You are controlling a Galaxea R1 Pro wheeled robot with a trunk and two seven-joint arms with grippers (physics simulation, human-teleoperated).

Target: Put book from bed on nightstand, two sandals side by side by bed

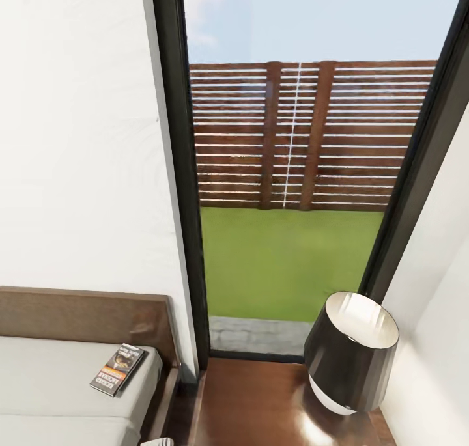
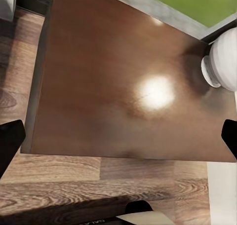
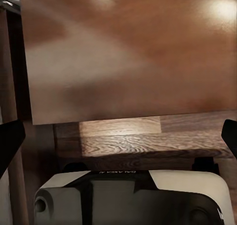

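Book (image 1: 118, 368) lies flat on the bed (image 1: 58, 374), at the mattress's far right corner just beside the headboard (image 1: 85, 316). Right of the bed stands the nightstand (image 1: 260, 404), its glossy top carrying a dark-shaded lamp (image 1: 350, 349) on the right. Behind it a tall black-framed window (image 1: 182, 172) shows grass and a slatted fence (image 1: 312, 137). Both arms hang low, wrist cameras looking down on the nightstand top (image 2: 118, 82) and wood-plank floor (image 2: 59, 170). Left gripper (image 2: 118, 136) has its dark fingertips (image 2: 10, 141) spread wide apart; right gripper (image 3: 118, 136) likewise, fingertips (image 3: 10, 141) well apart, above the robot's base (image 3: 133, 195).
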